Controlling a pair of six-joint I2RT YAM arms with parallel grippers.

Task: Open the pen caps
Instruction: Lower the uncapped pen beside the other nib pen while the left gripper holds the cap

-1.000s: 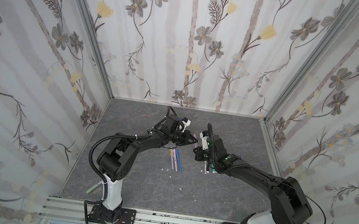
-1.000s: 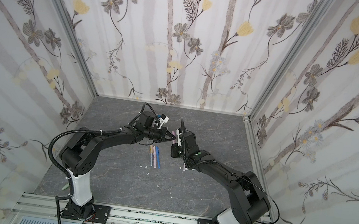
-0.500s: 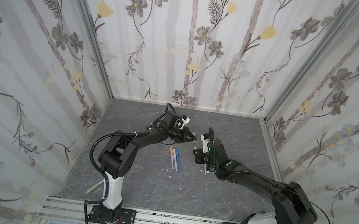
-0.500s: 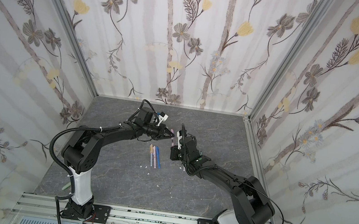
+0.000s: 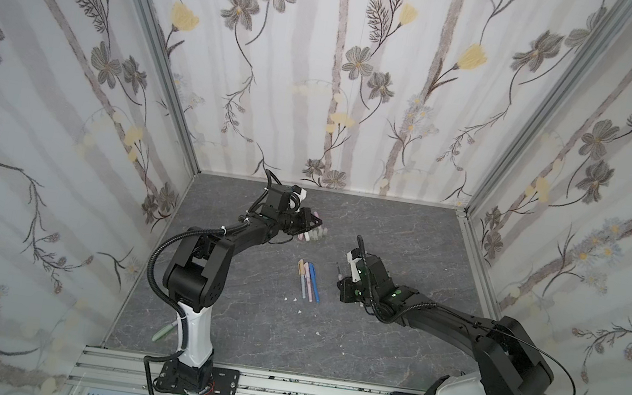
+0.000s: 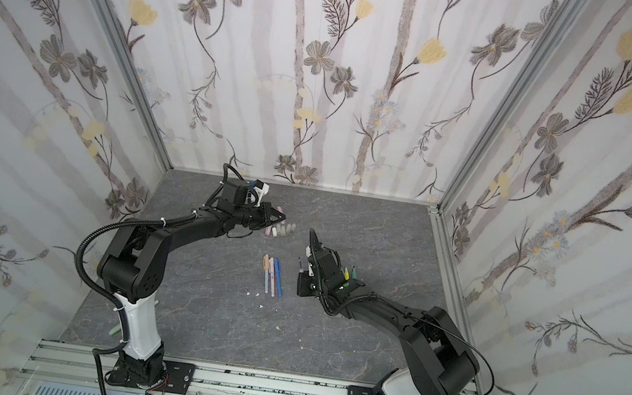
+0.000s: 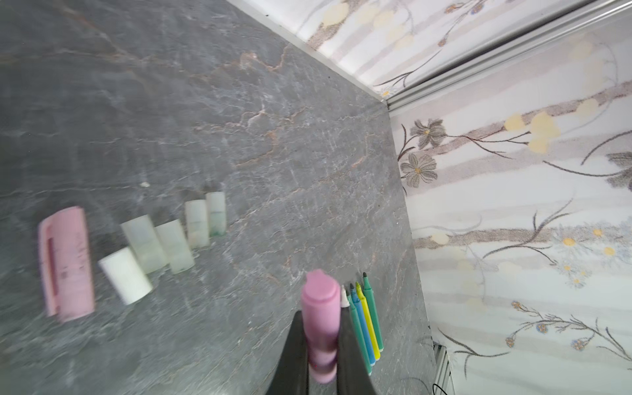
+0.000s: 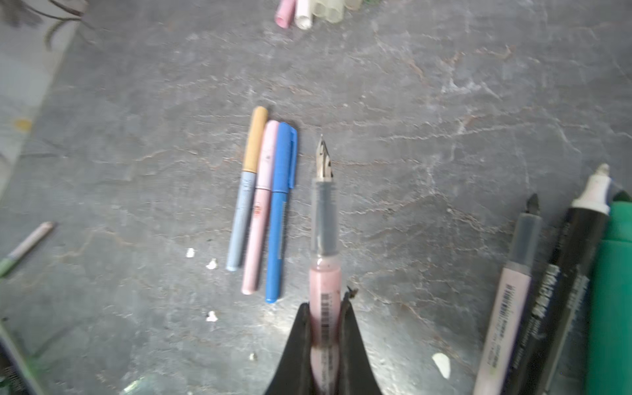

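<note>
Over the back of the grey tabletop [image 5: 406,228] — pink cap [image 7: 320,301] clamped in left gripper [image 7: 320,328], near the loose caps [image 7: 171,246], likely to join that row.
Bared pink pen [image 8: 324,273], nib out, pinched tight by right gripper [image 8: 325,318] — three capped pens [image 8: 263,205] await. Left wrist view blurred; uncapped markers [image 8: 561,273] cut off by the frame edge.

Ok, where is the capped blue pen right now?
In both top views the blue pen lies mid-table, rightmost of three side-by-side pens, next to the pink pen, left of the right gripper.
</note>
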